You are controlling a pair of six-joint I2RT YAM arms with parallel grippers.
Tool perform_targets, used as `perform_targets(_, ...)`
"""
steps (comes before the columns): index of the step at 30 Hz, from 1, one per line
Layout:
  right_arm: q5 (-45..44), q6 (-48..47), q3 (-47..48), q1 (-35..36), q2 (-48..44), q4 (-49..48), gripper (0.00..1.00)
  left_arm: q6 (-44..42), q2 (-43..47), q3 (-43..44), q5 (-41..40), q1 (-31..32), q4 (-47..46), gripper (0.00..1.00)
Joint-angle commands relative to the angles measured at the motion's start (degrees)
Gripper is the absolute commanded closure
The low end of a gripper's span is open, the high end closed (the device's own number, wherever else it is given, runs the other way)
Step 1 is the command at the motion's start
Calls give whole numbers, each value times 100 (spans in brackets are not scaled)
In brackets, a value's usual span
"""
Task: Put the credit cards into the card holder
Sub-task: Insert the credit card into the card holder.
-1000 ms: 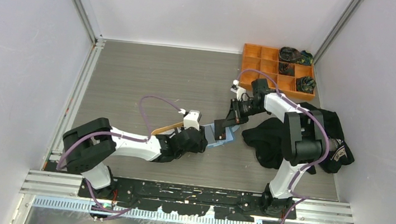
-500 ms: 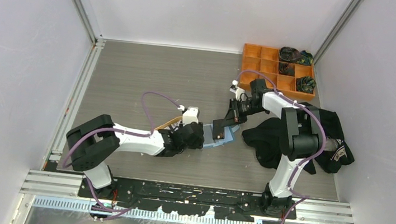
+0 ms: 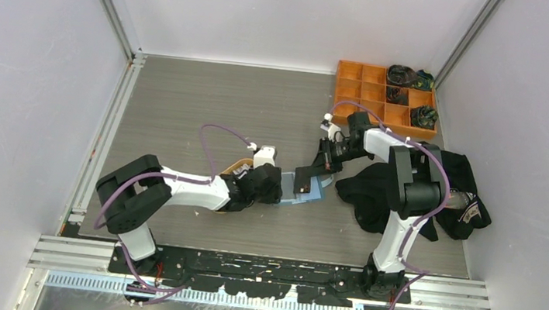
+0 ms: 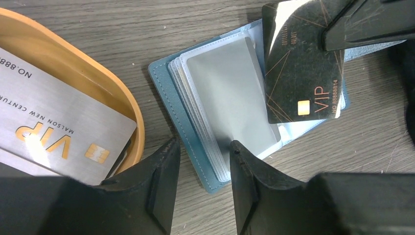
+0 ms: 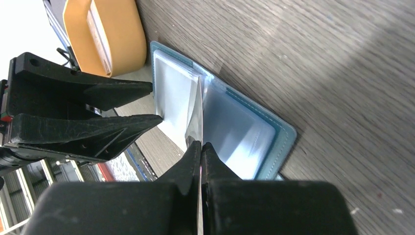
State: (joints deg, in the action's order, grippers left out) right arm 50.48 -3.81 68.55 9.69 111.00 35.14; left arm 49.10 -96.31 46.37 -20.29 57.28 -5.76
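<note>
the blue card holder lies open and flat on the tabletop, its clear pockets fanned face up. a black card with gold lines and "vip" print sits tilted over its right half, pinched at one edge by the right hand. a silver card marked "vip" lies in the orange tray just beside it.

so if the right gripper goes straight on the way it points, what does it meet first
Probably the open card holder: the right gripper aims its pinched black card at the clear pockets, though depth is unclear.
</note>
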Motion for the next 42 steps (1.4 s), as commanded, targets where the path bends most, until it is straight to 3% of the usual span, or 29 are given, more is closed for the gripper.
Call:
perform_targets(1,-166,300,-173,-125,-469,-430,99,-167,-91,224,14,-50,147,57)
perform_targets(26,137,203,-371,-21,-19,-522,99,-267,-291,442,133,-112,452,63)
perform_targets(42,4,861,-413,-20,80,-372,99,-278,-377,546,218,-154,516,63)
